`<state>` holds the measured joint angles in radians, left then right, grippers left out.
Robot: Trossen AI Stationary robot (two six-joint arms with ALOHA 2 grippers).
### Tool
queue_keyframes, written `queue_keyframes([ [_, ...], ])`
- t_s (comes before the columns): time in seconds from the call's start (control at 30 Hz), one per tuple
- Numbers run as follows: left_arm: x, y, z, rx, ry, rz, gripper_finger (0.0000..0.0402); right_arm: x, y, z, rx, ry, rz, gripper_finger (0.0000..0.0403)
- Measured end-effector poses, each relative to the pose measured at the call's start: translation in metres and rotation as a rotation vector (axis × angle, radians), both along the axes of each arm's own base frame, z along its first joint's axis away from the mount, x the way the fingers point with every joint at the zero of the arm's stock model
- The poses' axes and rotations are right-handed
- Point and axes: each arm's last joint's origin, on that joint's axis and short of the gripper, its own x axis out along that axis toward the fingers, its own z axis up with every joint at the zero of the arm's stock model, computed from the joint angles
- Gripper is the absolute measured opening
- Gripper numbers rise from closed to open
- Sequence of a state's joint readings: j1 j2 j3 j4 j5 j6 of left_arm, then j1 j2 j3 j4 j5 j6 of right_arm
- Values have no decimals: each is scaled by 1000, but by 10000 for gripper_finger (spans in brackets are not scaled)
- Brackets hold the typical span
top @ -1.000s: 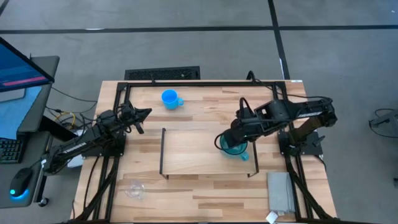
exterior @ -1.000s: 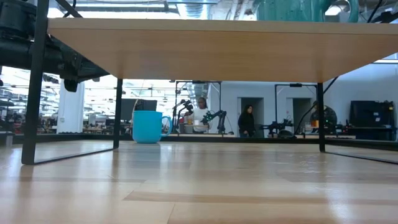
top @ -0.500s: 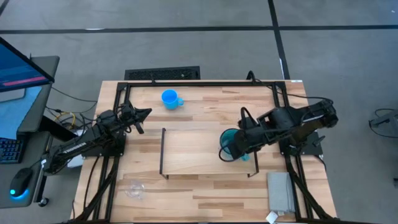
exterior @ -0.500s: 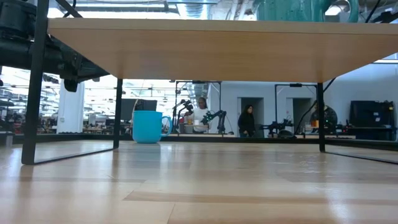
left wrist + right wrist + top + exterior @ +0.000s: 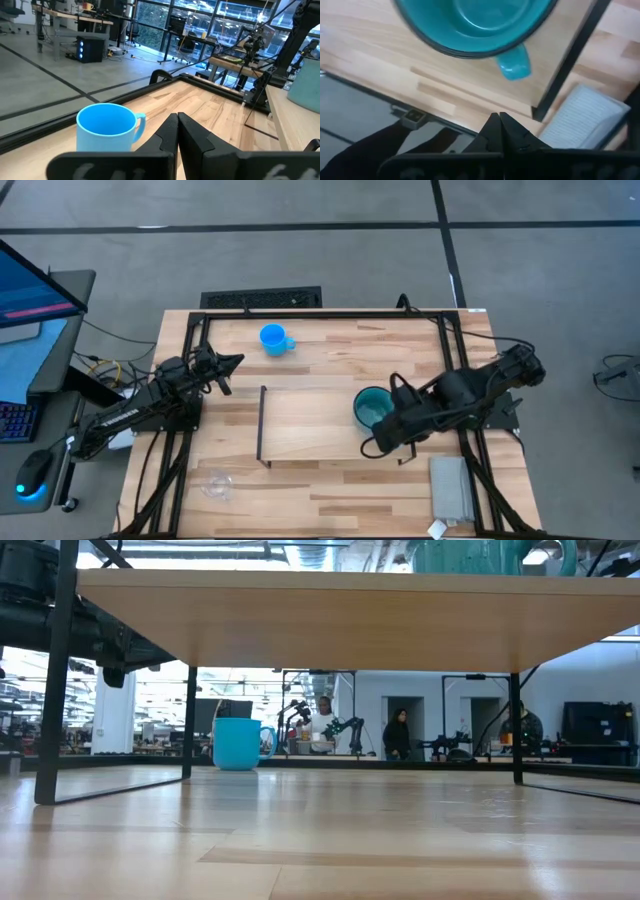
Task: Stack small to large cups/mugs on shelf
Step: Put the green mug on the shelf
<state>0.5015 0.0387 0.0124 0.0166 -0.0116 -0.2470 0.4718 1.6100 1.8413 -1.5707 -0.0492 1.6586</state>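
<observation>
While the teal mug (image 5: 372, 407) stands upright on the shelf (image 5: 310, 423), near the shelf's right-hand wire upright, the right gripper (image 5: 372, 446) sits just beside it at the shelf's front right corner, apart from the mug. In the right wrist view the two dark fingers (image 5: 492, 131) meet tip to tip — closed on nothing — and the teal mug's open mouth and stubby handle (image 5: 515, 65) fill the area beyond them, with a black wire upright (image 5: 570, 57) crossing next to the handle.

The left gripper (image 5: 232, 363) waits over the table's left edge, well apart from the shelf. Its fingers (image 5: 170, 132) are likewise pressed together and empty in the left wrist view, pointing toward the blue mug (image 5: 272, 339). That mug stands upright on the bare tabletop (image 5: 330, 350) behind the shelf, toward the table's back left, its handle turned to the right in the high view.

The clear glass cup (image 5: 217, 483) rests on the tabletop near the front left corner — in front of the shelf and well apart from it.

A grey folded cloth (image 5: 452, 486) lies on the table's front right, near the right arm. In the low view the blue mug (image 5: 238, 743) shows beneath the shelf board, with people standing in the room far behind.
</observation>
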Motion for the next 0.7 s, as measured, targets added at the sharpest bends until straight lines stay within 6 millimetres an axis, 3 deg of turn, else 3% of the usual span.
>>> queue_keyframes([
  [0.3,0,0,0,0,0,1,0,1,0,-28,-48,101,-5,1],
  [0.7,0,0,0,0,0,1,0,3,-5,-29,-105,79,-16,0],
])
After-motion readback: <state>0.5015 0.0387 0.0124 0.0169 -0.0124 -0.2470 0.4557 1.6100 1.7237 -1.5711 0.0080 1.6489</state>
